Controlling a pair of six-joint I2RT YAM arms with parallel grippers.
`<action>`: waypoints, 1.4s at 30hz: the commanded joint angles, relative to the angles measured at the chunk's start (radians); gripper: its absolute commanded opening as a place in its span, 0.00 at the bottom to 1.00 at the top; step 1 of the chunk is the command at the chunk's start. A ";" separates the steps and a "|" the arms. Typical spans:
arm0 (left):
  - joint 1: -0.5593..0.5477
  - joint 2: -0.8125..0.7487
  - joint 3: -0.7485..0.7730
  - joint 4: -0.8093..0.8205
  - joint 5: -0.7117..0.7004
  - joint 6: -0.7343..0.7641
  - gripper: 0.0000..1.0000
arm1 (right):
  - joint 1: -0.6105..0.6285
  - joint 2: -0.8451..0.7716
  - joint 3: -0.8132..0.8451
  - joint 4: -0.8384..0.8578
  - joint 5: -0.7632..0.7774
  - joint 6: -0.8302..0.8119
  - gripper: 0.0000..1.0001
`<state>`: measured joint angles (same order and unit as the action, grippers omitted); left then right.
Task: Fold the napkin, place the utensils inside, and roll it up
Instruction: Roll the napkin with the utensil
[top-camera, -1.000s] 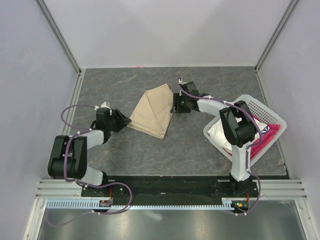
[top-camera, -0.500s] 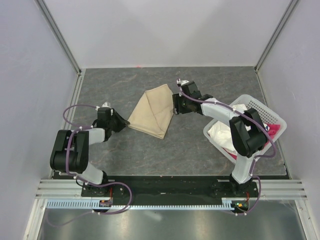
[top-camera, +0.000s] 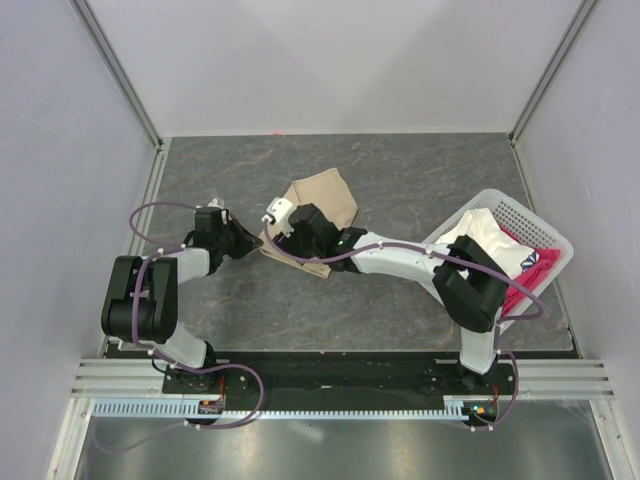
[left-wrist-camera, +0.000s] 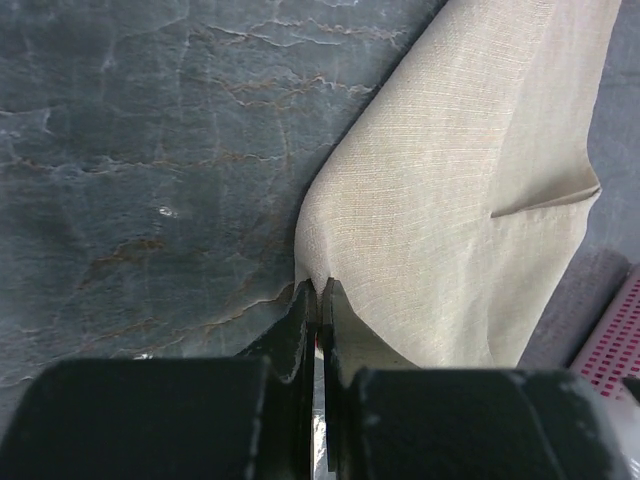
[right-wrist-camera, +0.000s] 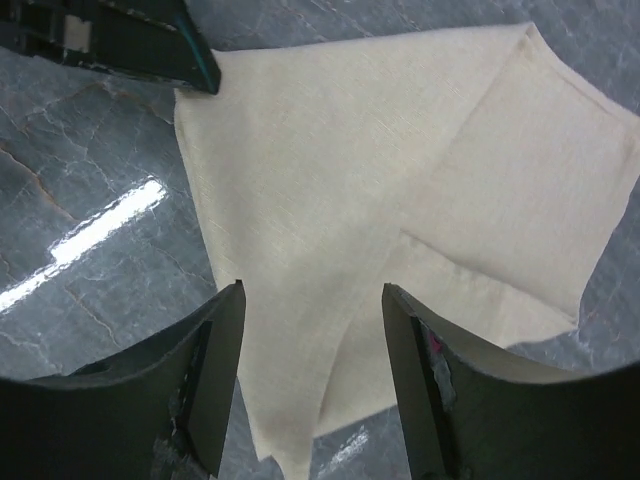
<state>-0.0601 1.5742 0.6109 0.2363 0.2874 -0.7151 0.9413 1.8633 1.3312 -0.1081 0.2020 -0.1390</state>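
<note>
The beige napkin (top-camera: 325, 195) lies folded in the middle of the table, partly under my right arm. My left gripper (top-camera: 258, 241) is shut on its left corner; in the left wrist view the jaws (left-wrist-camera: 318, 287) pinch the edge of the cloth (left-wrist-camera: 470, 180). My right gripper (top-camera: 308, 245) hovers open above the napkin's near part. In the right wrist view the two fingers (right-wrist-camera: 312, 290) stand wide apart over the cloth (right-wrist-camera: 330, 170), holding nothing, with the left gripper (right-wrist-camera: 150, 45) at the upper left. The utensils are out of view.
A white mesh basket (top-camera: 520, 215) stands at the right edge of the table, holding a white cloth (top-camera: 480, 230) and a pink-red cloth (top-camera: 535, 262). Metal frame posts and pale walls enclose the table on three sides.
My left gripper has closed on the napkin's left corner. My right arm has swung from the napkin's right edge across it to the left, its jaws a little wider. The napkin's top has not shifted.
</note>
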 joint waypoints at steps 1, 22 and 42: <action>0.008 -0.025 0.036 -0.031 0.052 -0.015 0.02 | 0.053 0.085 0.040 0.100 0.111 -0.158 0.66; 0.022 -0.020 0.052 -0.048 0.070 -0.014 0.02 | 0.154 0.229 0.010 0.202 0.169 -0.287 0.59; 0.026 -0.011 0.059 -0.029 0.102 -0.015 0.02 | 0.156 0.350 0.082 0.124 0.214 -0.346 0.11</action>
<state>-0.0402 1.5738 0.6426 0.1841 0.3504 -0.7162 1.0969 2.1738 1.3846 0.0887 0.4446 -0.4885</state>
